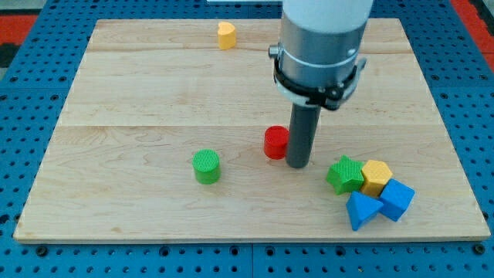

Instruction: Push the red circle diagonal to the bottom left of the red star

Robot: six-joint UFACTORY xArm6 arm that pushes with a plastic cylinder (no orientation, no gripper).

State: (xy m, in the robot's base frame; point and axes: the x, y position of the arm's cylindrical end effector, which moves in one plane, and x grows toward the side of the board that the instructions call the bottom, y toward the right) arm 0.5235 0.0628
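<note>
The red circle (275, 143) stands near the middle of the wooden board (139, 116). My tip (298, 164) rests on the board right beside the red circle, on its right side and touching or nearly touching it. The rod rises to the wide grey arm body at the view's top. No red star shows in this view; the arm may hide it.
A green circle (206, 166) stands to the left of the red circle. A yellow block (225, 35) sits near the top edge. At the lower right are a green star (345, 174), a yellow block (377, 177) and two blue blocks (361, 210) (397, 199).
</note>
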